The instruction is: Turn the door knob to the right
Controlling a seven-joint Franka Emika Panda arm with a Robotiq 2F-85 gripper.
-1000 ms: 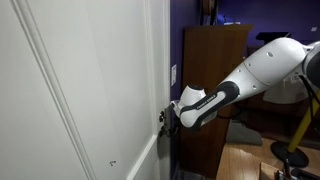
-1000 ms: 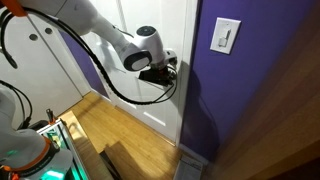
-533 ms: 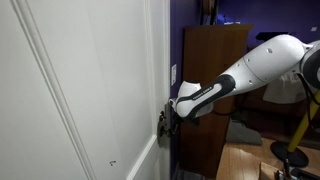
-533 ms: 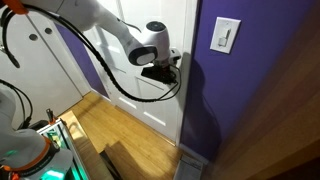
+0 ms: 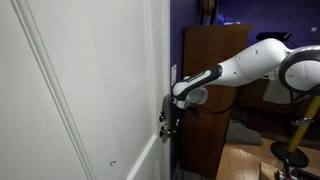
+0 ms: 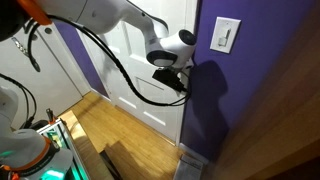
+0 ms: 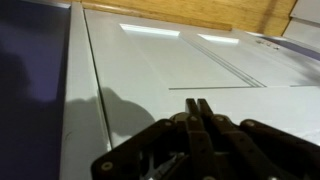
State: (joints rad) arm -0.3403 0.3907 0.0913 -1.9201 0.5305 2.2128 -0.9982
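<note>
Just beside hand (image 5: 168, 121) — door knob (image 5: 161, 117)

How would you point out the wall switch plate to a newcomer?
Find the white panelled door, then the purple wall beside it. The switch plate is the lone white rectangle on that wall, above the gripper at the door's edge.

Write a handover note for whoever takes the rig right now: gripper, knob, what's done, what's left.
Gripper: jaws look shut in the wrist view, tips at the door.
Knob: on the door's edge, right at the gripper; whether it is gripped cannot be told.
Done: arm is at the knob.
Left: confirm the grip, turn the knob right, let go.
</note>
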